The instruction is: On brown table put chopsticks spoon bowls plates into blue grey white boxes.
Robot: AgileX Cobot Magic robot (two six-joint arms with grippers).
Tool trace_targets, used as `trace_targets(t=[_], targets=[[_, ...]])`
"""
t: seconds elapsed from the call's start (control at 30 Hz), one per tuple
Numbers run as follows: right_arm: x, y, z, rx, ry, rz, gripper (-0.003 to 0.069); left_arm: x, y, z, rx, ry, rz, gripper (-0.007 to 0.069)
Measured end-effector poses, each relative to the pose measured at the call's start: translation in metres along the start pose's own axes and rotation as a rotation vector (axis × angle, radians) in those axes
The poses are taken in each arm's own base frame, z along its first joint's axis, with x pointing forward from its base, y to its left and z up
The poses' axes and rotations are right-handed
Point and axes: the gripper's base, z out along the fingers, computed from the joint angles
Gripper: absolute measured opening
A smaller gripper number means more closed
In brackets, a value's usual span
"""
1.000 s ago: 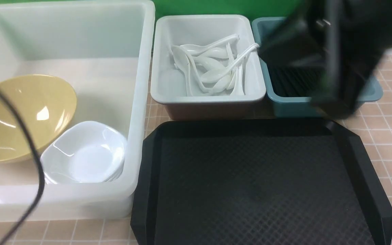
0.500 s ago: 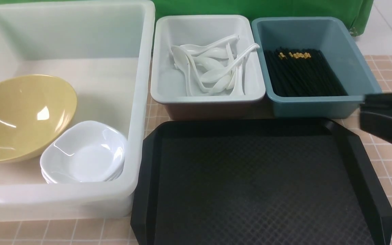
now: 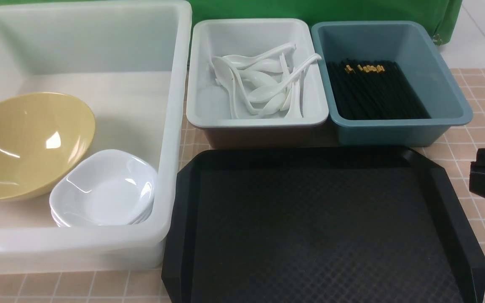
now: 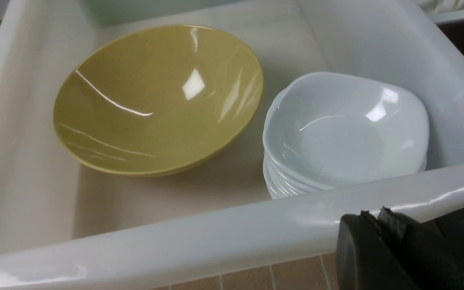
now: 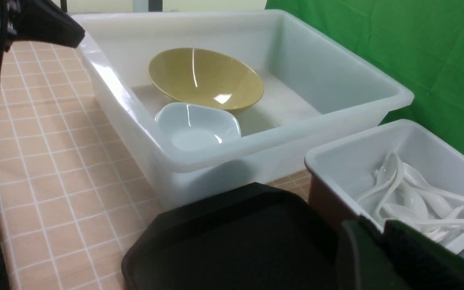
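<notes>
- Olive-yellow bowl (image 3: 27, 143) – tilted, beside stacked white plates (image 3: 103, 191) in the white box (image 3: 175, 126).
- White spoons (image 3: 263, 84) piled in the grey box (image 3: 196, 113).
- Black chopsticks (image 3: 373, 90) in the blue box (image 3: 394, 130).
- All on the brown table (image 3: 482, 84).

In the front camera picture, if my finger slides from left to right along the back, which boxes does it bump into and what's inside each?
Big white box with the yellow bowl and white plates → grey box full of spoons → blue box with black chopsticks.
</notes>
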Motion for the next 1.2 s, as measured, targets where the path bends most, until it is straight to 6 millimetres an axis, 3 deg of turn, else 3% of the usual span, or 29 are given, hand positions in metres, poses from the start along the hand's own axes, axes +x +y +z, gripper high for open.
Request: trace_targets(t=[0.47, 0.63, 0.73, 0.9, 1.1, 1.2], targets=[[0.001, 0.000, 0.000, -0.003, 0.010, 0.000, 0.0124, 0.000, 0.000, 0.000, 0.000, 0.001, 0.001, 0.0001], [0.012, 0.001, -0.001, 0.012, 0.015, -0.019, 0.0118, 0.000, 0.000, 0.000, 0.001, 0.000, 0.000, 0.0001], [0.032, -0.002, -0.008, 0.113, -0.043, 0.010, 0.0044, 0.000, 0.000, 0.000, 0.002, -0.001, -0.001, 0.0001], [0.066, -0.005, -0.019, 0.292, -0.123, 0.092, 0.0035, 0.000, 0.000, 0.000, 0.003, -0.001, -0.001, 0.0001], [0.137, -0.001, -0.034, 0.660, -0.166, 0.236, 0.0035, 0.000, 0.000, 0.000, 0.003, -0.001, -0.001, 0.0001], [0.160, 0.003, -0.035, 0.762, -0.152, 0.281, 0.0035, 0.000, 0.000, 0.000, 0.003, -0.001, -0.001, 0.0001]])
